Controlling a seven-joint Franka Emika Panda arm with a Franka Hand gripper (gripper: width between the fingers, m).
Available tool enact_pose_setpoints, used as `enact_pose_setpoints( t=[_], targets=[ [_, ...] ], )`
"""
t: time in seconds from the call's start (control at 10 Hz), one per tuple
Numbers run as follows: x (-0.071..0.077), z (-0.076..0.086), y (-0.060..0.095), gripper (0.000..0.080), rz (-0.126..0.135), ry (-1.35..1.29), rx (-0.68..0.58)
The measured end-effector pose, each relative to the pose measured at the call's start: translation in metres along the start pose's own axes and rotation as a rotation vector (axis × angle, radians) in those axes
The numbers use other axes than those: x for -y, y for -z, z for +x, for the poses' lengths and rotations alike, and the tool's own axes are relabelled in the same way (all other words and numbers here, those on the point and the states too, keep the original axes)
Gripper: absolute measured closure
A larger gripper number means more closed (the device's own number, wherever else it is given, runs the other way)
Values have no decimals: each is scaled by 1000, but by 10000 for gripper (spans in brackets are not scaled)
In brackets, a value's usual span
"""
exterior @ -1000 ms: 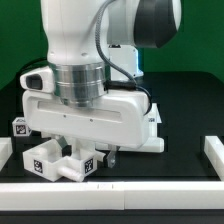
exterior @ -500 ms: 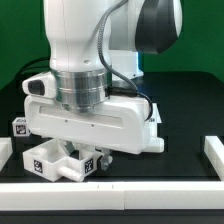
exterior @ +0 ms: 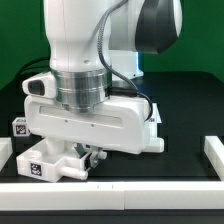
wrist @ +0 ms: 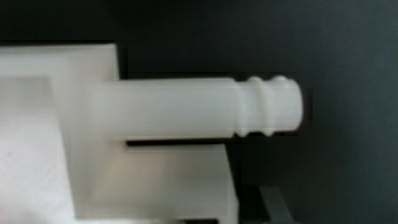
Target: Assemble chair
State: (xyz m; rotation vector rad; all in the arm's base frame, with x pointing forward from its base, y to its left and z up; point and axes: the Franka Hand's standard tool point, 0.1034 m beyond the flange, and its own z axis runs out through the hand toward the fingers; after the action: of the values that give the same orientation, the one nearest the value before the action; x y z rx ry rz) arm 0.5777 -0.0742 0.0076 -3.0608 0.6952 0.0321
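Two-finger gripper [exterior: 87,153] is lowered almost to the black table top [exterior: 185,125] with its jaws closed nearly together. Something thin is most likely pinched between the fingertips, which are visible below the wrist housing.

Directly under and just beside the gripper, a chunky white plastic chair part [exterior: 45,166] with black-and-white square tags is seen resting on the table. In the wrist view, right at the tool, a round white peg with a ridged tip [wrist: 214,105] is shown sticking out sideways from a white blocky body [wrist: 54,95].

Further off, on the exterior view's left, a small white tagged block [exterior: 18,126] is set apart from the gripper. Furthest out, a plain white edge block [exterior: 213,150] is placed well apart on the exterior view's right.
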Motion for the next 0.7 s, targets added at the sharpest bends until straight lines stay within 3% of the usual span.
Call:
enact_pose_setpoints(
  t=[0.3, 0.6, 0.7],
  targets=[
    [4, 4, 10, 777, 2, 78, -13],
    [52, -9, 39, 777, -10, 148, -34],
    [50, -10, 36, 777, -11, 145, -43]
  ],
)
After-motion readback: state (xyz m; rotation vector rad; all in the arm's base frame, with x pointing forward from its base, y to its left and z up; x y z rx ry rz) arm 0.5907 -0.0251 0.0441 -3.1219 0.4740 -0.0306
